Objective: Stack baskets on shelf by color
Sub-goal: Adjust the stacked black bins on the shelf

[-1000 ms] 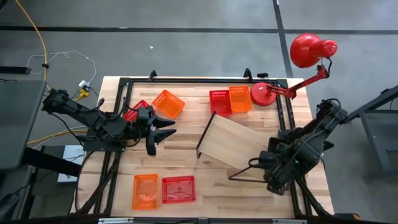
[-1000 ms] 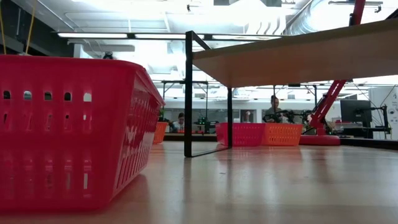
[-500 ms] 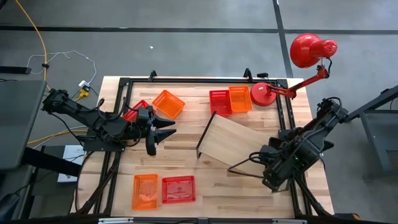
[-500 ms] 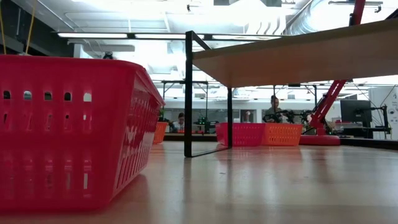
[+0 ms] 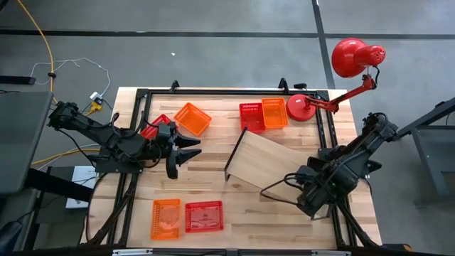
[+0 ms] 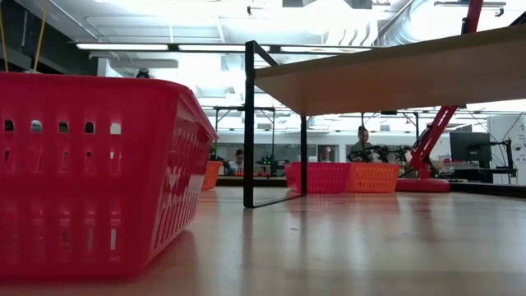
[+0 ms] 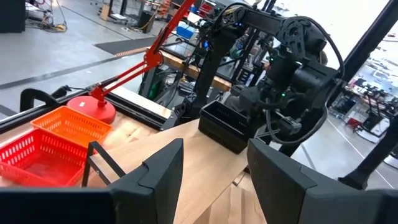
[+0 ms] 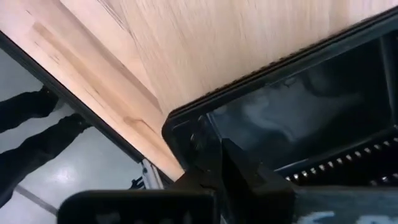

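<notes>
The shelf (image 5: 266,163), a pale board on thin black brackets (image 5: 232,158), stands slanted across the table's middle. My right gripper (image 5: 304,186) is at the shelf's right end, shut on a black basket (image 7: 225,127). My left gripper (image 5: 186,151) hovers open left of the shelf, pointing at it, with nothing between its fingers (image 7: 155,177). A red basket (image 5: 251,116) and an orange basket (image 5: 274,112) sit side by side by the far edge. Another orange basket (image 5: 192,118) and a red basket (image 5: 155,126) lie far left. An orange basket (image 5: 166,217) and a red basket (image 5: 204,215) sit near the front edge. My right gripper pinches the black basket's rim (image 8: 189,134) close to a corner, one finger (image 8: 245,171) inside the basket and the other outside. The basket sits level at the shelf's right end (image 7: 205,140). Whether its bottom rests on the board, I cannot tell.
A red desk lamp (image 5: 355,57) stands with its round base (image 5: 298,108) at the far right corner, next to the orange basket. A black frame (image 5: 142,96) runs along the table's edges. People sit in the room beyond (image 6: 360,141). Bare wood lies between the shelf and the front baskets.
My right arm has shifted a little toward the table's left and far side, carrying the black basket along at the shelf's right end. The left arm and the other baskets have kept still.
</notes>
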